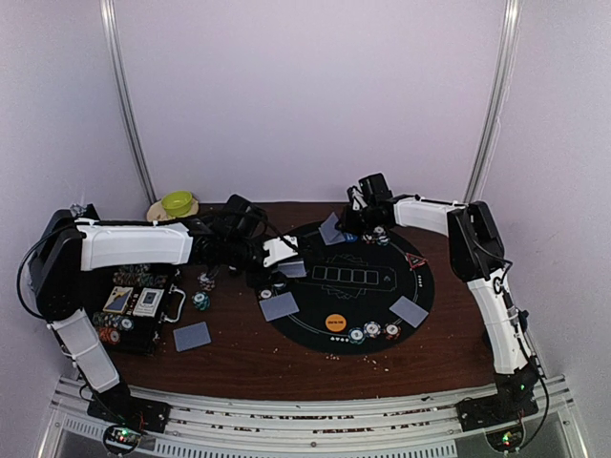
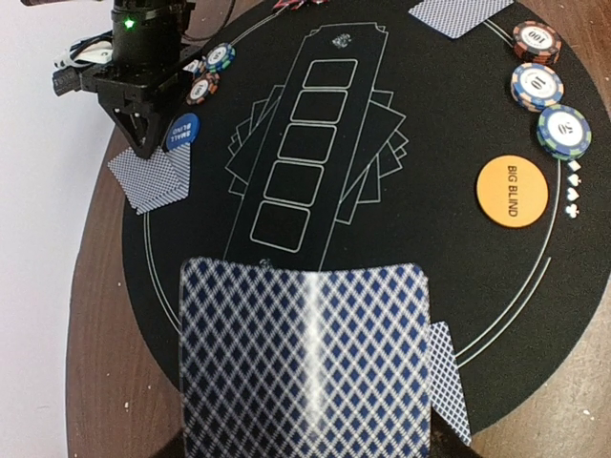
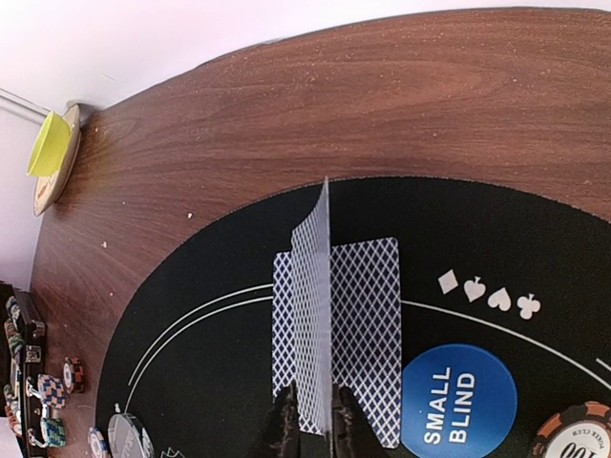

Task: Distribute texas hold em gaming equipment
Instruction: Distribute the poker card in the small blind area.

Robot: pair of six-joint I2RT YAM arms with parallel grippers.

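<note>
My left gripper [image 1: 284,254] hovers over the left side of the round black mat [image 1: 420,277], shut on a blue-backed playing card [image 2: 305,363] that hides its fingers. My right gripper [image 3: 317,427] is at the mat's far edge. Its jaws are slightly apart, and a card [image 3: 313,315] stands tilted on edge, loose between them. That card is above a flat card [image 3: 368,324] next to the blue small-blind button [image 3: 458,401]. The orange big-blind button [image 2: 512,191] and three striped chips [image 2: 537,86] lie at the mat's near edge. More cards [image 1: 279,305] [image 1: 409,310] rest on the mat.
A black chip case [image 1: 134,310] with chips and cards sits at the left. Loose chips [image 1: 200,301] and a single card [image 1: 191,336] lie on the wood beside it. A yellow-green bowl [image 1: 178,203] stands at the back left.
</note>
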